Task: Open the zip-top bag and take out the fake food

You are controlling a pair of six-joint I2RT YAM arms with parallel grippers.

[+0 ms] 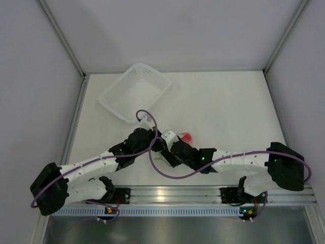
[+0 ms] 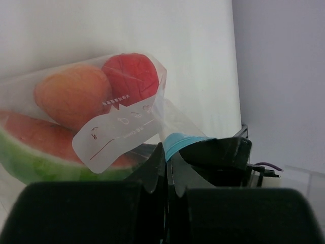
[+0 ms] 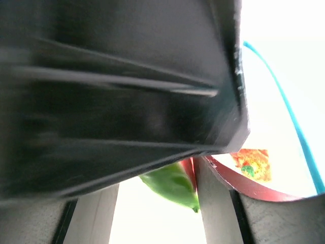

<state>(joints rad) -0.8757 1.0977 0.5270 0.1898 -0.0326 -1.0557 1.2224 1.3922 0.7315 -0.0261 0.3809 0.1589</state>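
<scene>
The zip-top bag (image 2: pixel 122 127) is clear with a light blue zip strip (image 2: pixel 179 141). It holds the fake food: an orange-peach fruit (image 2: pixel 71 94), a red tomato ball (image 2: pixel 131 75) and a watermelon wedge (image 2: pixel 45 152). My left gripper (image 2: pixel 168 173) is shut on the bag's edge just below the strip. In the top view both grippers meet at the table's middle, left gripper (image 1: pixel 160 141), right gripper (image 1: pixel 171 148), with the bag (image 1: pixel 173 135) between them. In the right wrist view my fingers (image 3: pixel 216 208) stand apart. The wedge's green tip (image 3: pixel 172 185) shows between them, and the left gripper's black body fills the upper view.
A white mesh-sided basket (image 1: pixel 152 76) stands at the back left of the white table. Grey walls close the table on both sides and at the back. A purple cable (image 1: pixel 152 162) loops over the arms near the grippers.
</scene>
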